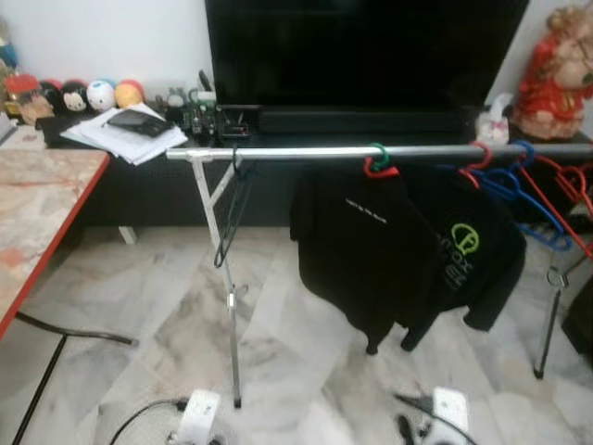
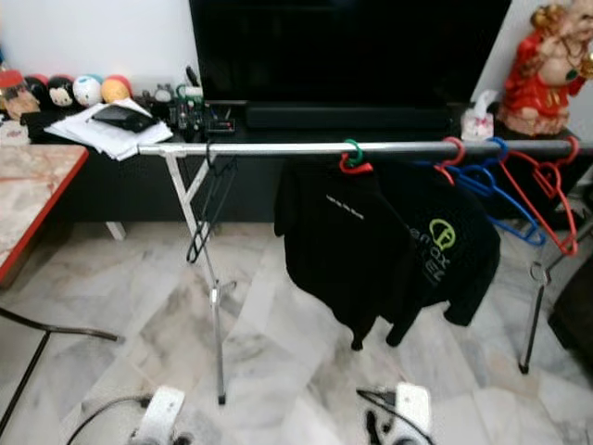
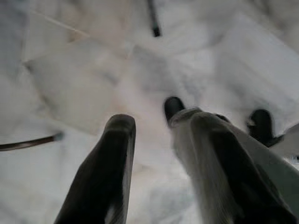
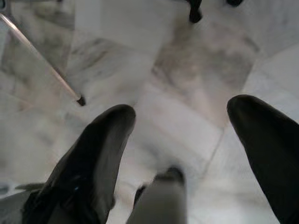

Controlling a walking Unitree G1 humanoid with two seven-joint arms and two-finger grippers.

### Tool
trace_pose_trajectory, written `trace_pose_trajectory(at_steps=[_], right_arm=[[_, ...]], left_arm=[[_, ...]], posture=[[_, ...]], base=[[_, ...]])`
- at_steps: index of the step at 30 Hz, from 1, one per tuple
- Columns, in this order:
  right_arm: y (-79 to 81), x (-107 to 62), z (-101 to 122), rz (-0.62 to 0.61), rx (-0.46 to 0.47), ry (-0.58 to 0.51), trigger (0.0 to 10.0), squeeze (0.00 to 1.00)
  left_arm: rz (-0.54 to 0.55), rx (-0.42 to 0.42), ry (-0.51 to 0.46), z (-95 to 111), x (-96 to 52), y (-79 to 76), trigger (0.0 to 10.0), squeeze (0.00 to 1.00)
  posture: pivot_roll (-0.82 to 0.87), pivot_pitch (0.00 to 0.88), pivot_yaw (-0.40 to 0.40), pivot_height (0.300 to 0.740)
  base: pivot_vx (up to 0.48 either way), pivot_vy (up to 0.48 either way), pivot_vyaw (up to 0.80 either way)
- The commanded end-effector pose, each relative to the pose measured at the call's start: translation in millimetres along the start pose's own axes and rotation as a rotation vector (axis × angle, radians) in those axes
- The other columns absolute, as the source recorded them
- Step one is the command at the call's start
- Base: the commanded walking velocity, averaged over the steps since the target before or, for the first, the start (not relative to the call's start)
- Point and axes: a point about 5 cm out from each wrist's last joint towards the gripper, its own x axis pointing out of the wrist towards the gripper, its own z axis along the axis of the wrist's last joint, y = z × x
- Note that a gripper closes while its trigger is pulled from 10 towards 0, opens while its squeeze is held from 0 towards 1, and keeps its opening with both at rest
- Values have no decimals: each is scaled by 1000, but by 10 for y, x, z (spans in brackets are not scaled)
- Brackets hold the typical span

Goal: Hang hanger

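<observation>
A silver clothes rail [image 1: 306, 152] runs across in front of me on thin metal legs. An empty black hanger [image 1: 232, 209] hangs near its left end. At the middle, a green-hooked hanger [image 1: 376, 159] carries a black shirt [image 1: 371, 250], with a second black garment [image 1: 463, 255] with a green logo beside it. Bare red hangers [image 1: 477, 159] and blue hangers [image 1: 519, 199] hang at the right end. My left gripper [image 3: 159, 120] points down at the marble floor, open with nothing in it. My right gripper [image 4: 182, 106] also hangs over the floor, fingers wide apart and bare.
A red-edged marble table [image 1: 42, 209] stands at the left. Behind the rail is a dark TV bench [image 1: 278, 120] with a big screen, papers, toys and a red figurine [image 1: 556, 74]. Two white blocks [image 1: 199, 413] with black cables are parts of my own arms, above the floor.
</observation>
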Motion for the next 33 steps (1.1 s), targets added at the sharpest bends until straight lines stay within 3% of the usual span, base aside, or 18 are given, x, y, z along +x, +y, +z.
trace_pose_trajectory(at_steps=[1, 21, 25, 33], right_arm=[[-133, -29, -26, -37, -8, 5, 10000, 0], [-79, -8, 74, 3, -44, -35, 10000, 0], [6, 12, 168, 38, -75, -83, 10000, 0], [5, 9, 419, 74, -88, -221, 10000, 0]], left_arm=[[-18, -4, -7, 34, 10, -81, 10000, 0], [-17, -6, -3, 27, 10, -90, 10000, 0], [-13, -8, -3, 36, 12, -100, 10000, 0], [-4, -12, -14, 105, 23, -128, 10000, 0]], posture=[[-70, 0, -24, 740], [-85, 0, -30, 740], [-106, 0, -36, 740], [-124, 0, -34, 740]], base=[[311, 0, 0], [300, 0, 0], [131, 0, 0], [0, 0, 0]])
